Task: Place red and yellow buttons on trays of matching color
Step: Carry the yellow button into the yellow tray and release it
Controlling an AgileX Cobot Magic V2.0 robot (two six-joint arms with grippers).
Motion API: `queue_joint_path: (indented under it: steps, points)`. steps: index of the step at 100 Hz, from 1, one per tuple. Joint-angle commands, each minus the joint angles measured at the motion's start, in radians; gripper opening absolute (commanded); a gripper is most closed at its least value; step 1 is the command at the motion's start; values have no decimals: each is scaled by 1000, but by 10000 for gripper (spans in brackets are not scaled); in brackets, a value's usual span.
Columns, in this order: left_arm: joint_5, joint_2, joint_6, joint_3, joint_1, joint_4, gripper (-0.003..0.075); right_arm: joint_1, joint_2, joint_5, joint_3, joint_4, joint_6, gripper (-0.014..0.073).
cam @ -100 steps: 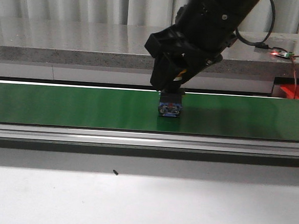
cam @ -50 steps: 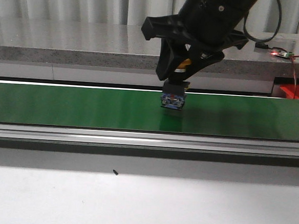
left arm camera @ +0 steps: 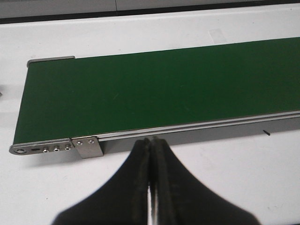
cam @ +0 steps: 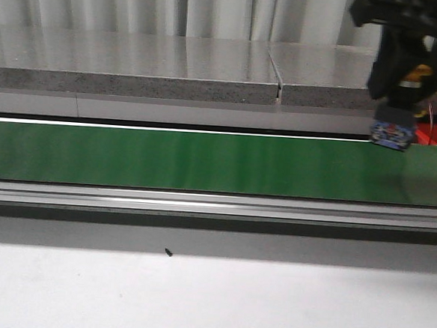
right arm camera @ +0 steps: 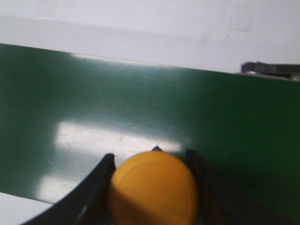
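I see a white table in front, with a small dark speck on it. Across the middle runs a green belt in a silver rail. Behind it is a grey stone ledge, then a pale ribbed wall. Light glares softly off the belt.

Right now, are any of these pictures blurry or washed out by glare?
Front view: the right claw and the yellow button it grips are smeared, while the green belt is crisp. Right wrist view: the button is soft, and a bright patch of glare lies on the belt. Left wrist view: evenly lit and sharp apart from the shut left claw.
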Motion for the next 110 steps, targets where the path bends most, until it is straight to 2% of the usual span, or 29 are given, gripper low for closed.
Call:
queue_joint_path:
  steps: [1,29,56,70,85,110]
  points:
    - [-61,3,-1,-24,-7,-10,-18,-76,-92,-47,29,-17,1,104]
    - [-61,3,-1,-24,-7,-10,-18,-317,-214,-38,141,-17,1,104]
    - [-61,3,-1,-24,-7,-10,-18,-498,-246,10,192,-31,1,104]
    - [-61,3,-1,-24,-7,-10,-18,-600,-246,-37,230,-34,1,104]
    - [-61,3,-1,-24,-7,-10,-18,-699,-238,-152,281,-34,1,104]
    - [-61,3,-1,-24,-7,-10,-18,-787,-117,-259,306,-33,1,104]
